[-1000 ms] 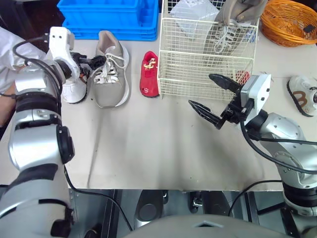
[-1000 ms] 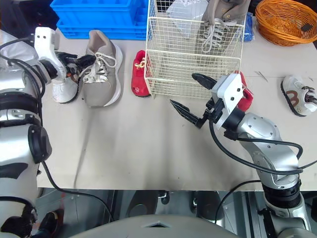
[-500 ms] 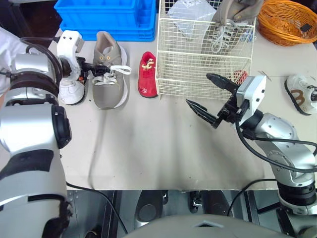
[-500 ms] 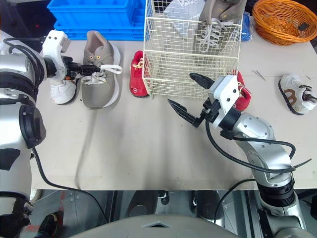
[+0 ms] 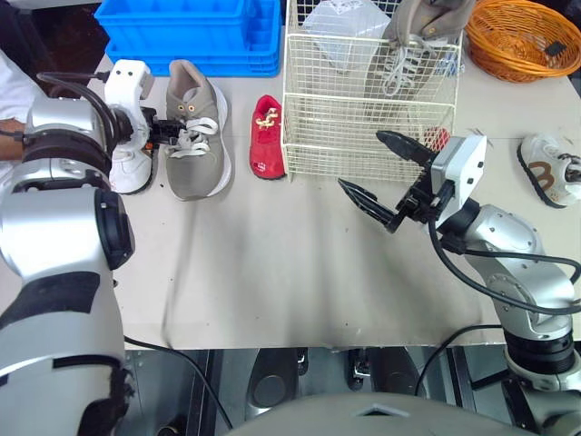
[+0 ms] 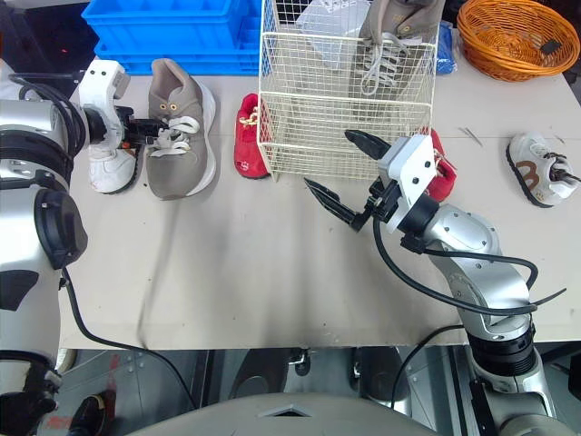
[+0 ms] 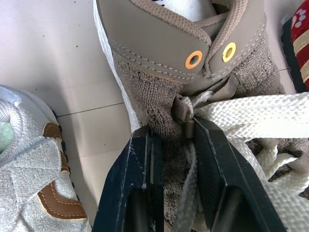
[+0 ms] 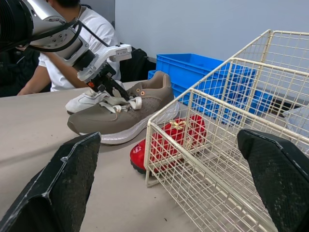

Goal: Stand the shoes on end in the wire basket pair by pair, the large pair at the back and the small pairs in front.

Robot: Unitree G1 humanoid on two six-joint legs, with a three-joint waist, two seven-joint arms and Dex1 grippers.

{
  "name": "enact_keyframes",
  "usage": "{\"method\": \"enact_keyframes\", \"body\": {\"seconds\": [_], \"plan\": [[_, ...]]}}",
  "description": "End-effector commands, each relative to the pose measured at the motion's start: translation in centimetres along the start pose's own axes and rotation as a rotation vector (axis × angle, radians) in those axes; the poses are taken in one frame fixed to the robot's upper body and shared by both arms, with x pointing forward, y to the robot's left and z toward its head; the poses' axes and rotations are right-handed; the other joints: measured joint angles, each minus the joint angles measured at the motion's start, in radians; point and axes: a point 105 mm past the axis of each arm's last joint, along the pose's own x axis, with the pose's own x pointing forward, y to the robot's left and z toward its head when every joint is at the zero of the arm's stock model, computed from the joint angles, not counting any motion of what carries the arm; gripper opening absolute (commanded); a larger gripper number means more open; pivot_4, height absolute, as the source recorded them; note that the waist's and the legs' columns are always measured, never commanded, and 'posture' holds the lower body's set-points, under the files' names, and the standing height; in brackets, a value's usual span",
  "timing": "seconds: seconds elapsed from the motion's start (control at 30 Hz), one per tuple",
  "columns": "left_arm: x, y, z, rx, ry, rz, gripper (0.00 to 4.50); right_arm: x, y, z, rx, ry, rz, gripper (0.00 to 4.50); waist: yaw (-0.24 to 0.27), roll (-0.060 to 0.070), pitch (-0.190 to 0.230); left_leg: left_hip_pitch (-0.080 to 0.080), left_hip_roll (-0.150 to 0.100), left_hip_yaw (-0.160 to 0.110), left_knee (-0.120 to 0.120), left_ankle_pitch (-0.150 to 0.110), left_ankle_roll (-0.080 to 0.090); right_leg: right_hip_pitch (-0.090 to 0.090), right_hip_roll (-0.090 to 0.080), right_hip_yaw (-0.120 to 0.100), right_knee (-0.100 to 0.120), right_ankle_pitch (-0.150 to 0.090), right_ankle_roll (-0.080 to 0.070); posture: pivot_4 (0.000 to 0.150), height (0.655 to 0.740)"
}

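A large taupe sneaker (image 5: 193, 136) lies flat on the table at the left. My left gripper (image 7: 171, 133) is shut on its knit upper, just beside the white laces. Its mate (image 5: 413, 45) stands on end at the back of the wire basket (image 5: 363, 118). One small red shoe (image 5: 268, 136) lies left of the basket, and another red shoe (image 5: 438, 138) peeks out at its right side. A small white shoe (image 5: 127, 168) rests beside my left gripper, and a second small white shoe (image 5: 549, 168) lies at the far right. My right gripper (image 5: 361, 161) hangs open and empty in front of the basket.
A blue crate (image 5: 195, 32) stands behind the taupe sneaker. An orange wicker basket (image 5: 522, 36) sits at the back right. A person in a white shirt (image 8: 82, 29) sits at the table's left end. A clear plastic bag (image 5: 340, 18) lies in the basket's back left.
My left gripper's fingers have closed from wide open onto the taupe sneaker's upper. The right gripper has stayed open and kept its place.
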Motion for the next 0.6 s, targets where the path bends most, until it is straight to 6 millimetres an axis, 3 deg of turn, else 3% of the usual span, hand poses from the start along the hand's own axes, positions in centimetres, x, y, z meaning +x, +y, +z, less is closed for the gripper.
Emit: {"method": "enact_keyframes", "body": {"seconds": [0.03, 0.27, 0.6], "plan": [[-0.5, 1.1, -0.8, -0.021, 0.023, 0.040, 0.62, 0.1, -0.1, 1.3, -0.032, -0.051, 0.002, 4.50, 0.000, 0.000, 0.000, 0.000, 0.000, 0.000, 0.000, 0.000, 0.000, 0.000, 0.000, 0.000, 0.000, 0.000, 0.000, 0.150, 0.6860], [-1.7, 1.2, 1.2, -0.002, -0.053, 0.004, 0.62, -0.1, -0.1, 1.5, 0.003, -0.075, 0.015, 4.50, -0.001, 0.000, 0.000, 0.000, 0.000, 0.001, 0.001, 0.000, 0.000, -0.001, 0.000, 0.000, 0.001, 0.000, 0.000, 0.150, 0.6860], [-5.9, 2.9, 5.8, -0.014, -0.251, 0.047, 0.62, -0.9, 0.1, 1.6, 0.035, -0.067, 0.075, 4.50, 0.000, -0.006, 0.002, -0.006, 0.000, 0.000, 0.001, 0.000, 0.000, -0.006, 0.000, 0.000, 0.001, 0.000, 0.000, 0.150, 0.6860]]}}
